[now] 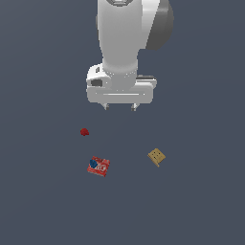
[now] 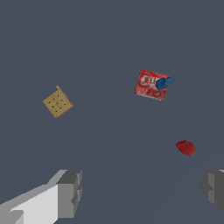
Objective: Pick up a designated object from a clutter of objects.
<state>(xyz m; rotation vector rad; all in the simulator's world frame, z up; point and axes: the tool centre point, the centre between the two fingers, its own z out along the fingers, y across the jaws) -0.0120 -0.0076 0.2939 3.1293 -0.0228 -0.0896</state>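
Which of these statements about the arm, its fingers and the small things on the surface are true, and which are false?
1. The fingers are closed on the tan cracker-like block. False: they are spread wide and hold nothing.
2. The tan block, the red box and the dark red lump lie apart on the grey surface, none touching another. True.
3. The red box has a blue object on it. True.
4. In the exterior view, the tan cracker-like block lies to the left of the red box. False: it lies to that view's right.
5. The small dark red lump sits on top of the red box. False: it rests on the grey surface, apart from the box.
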